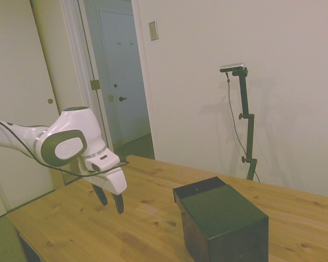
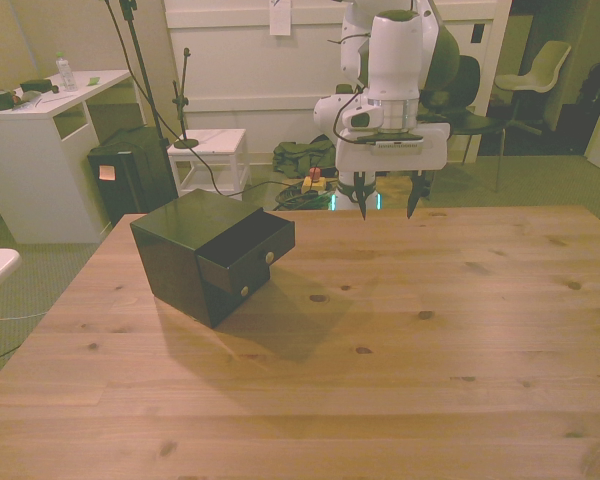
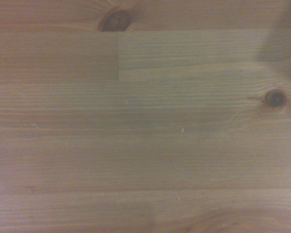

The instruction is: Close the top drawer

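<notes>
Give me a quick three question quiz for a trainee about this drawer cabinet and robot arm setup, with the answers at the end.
1. True or false: the top drawer is fully shut.
2. The end effector is: A) gripping the drawer knob, B) hanging above the table, apart from the cabinet, C) resting on the cabinet's top.
3. What does the wrist view show?

Key:
1. False; it sticks out from the cabinet front.
2. B, with fingers spread and empty.
3. Only bare wooden boards with dark knots.
</notes>
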You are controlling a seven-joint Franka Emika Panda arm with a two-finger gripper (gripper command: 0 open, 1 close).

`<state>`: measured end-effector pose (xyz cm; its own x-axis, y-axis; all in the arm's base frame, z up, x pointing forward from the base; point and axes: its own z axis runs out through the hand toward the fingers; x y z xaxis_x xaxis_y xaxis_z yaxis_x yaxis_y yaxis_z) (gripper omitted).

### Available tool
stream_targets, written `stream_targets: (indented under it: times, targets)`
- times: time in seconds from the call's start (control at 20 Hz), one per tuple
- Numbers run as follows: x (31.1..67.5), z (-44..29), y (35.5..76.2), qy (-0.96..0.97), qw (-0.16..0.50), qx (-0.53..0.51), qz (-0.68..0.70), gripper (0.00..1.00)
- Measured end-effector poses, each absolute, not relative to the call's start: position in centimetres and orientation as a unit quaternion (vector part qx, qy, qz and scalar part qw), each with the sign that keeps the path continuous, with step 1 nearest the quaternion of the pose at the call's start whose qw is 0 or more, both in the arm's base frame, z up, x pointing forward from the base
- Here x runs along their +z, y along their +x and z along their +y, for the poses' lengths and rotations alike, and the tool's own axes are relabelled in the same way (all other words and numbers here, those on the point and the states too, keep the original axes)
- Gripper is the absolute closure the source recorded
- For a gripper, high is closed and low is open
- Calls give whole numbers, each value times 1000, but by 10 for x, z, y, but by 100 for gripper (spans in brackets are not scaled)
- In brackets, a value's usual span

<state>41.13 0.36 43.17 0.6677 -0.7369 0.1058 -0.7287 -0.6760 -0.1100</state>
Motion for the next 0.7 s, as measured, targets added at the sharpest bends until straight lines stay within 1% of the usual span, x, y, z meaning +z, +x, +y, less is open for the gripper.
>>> stream_targets:
  times: [0.15,0.3,0.45,0.7]
  targets:
    - [434,2,414,-910,31,-73,408,0]
    - [446,-8,430,-898,40,-88,428,0]
    - [451,-19,456,-882,49,-92,460,0]
    - [452,-33,515,-852,56,-118,507,0]
